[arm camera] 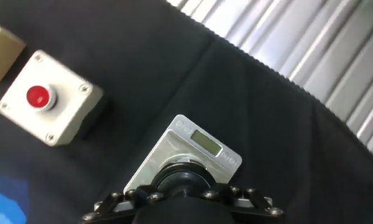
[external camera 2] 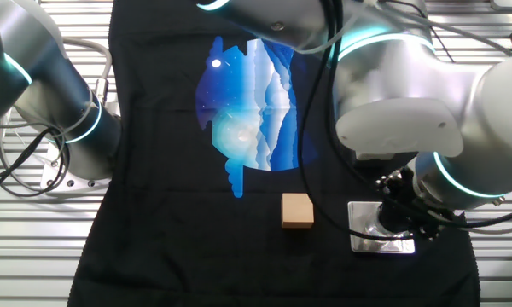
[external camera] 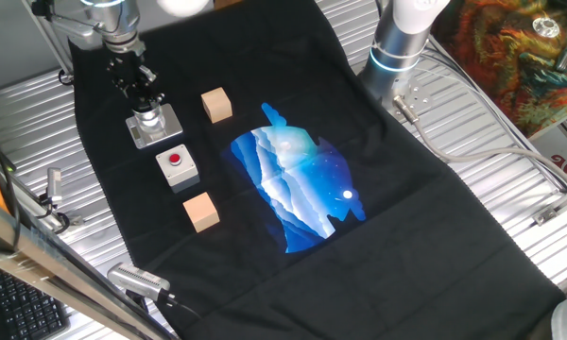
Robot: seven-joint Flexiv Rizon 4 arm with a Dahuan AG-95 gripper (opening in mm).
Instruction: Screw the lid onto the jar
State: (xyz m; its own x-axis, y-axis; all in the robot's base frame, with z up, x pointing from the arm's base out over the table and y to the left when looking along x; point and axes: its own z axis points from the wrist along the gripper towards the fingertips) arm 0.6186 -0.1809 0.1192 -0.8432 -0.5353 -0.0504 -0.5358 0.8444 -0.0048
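The jar (external camera: 151,118) stands upright on its grey digital scale at the back left of the black cloth. My gripper (external camera: 142,94) comes straight down onto its top. In the hand view the round black lid (arm camera: 185,180) sits on the jar between my fingers, above the scale, and the gripper (arm camera: 183,191) is shut on it. The jar's pale body is hidden under the lid there. In the other fixed view the gripper (external camera 2: 394,211) covers the jar, and only the scale shows.
A grey box with a red button (external camera: 177,165) (arm camera: 46,102) lies just in front of the jar. One wooden cube (external camera: 216,105) (external camera 2: 297,211) sits to the jar's right, another (external camera: 200,211) in front of the box. A second arm's base (external camera: 397,47) stands at the back right.
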